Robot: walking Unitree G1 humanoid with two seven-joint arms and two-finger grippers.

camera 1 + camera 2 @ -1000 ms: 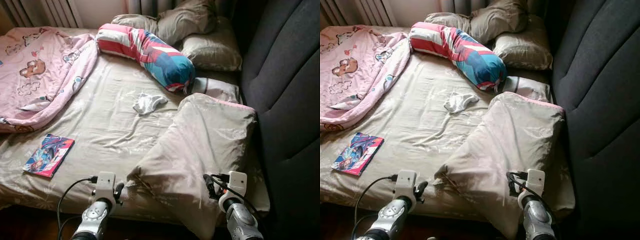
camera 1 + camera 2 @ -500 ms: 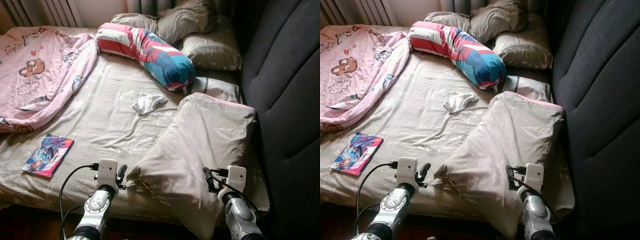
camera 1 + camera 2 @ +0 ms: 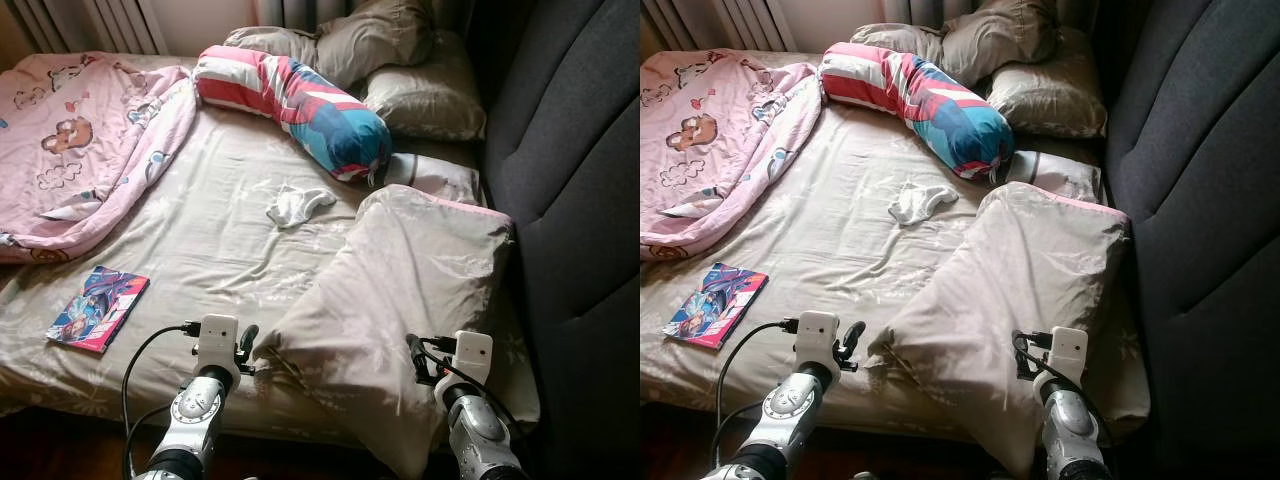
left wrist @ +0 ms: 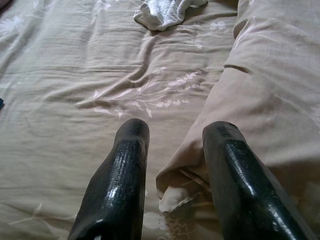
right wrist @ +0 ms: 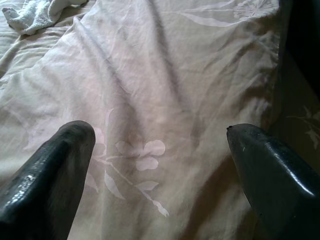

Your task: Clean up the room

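Observation:
A large beige pillow lies slantwise on the near right part of the bed. My left gripper is open at its near left corner. In the left wrist view that corner lies between the two black fingers, untouched by either. My right gripper hovers open over the pillow's near right end, its fingers spread wide above the fabric. A crumpled white cloth rests mid-bed. A colourful comic book lies near the front left edge.
A pink cartoon blanket is bunched at the left. A striped red-and-blue bolster and two beige pillows lie at the far end. A dark padded headboard runs along the right. The beige sheet is bare between book and pillow.
My left gripper has moved forward and right, up to the pillow's near left corner. The right gripper has hardly moved.

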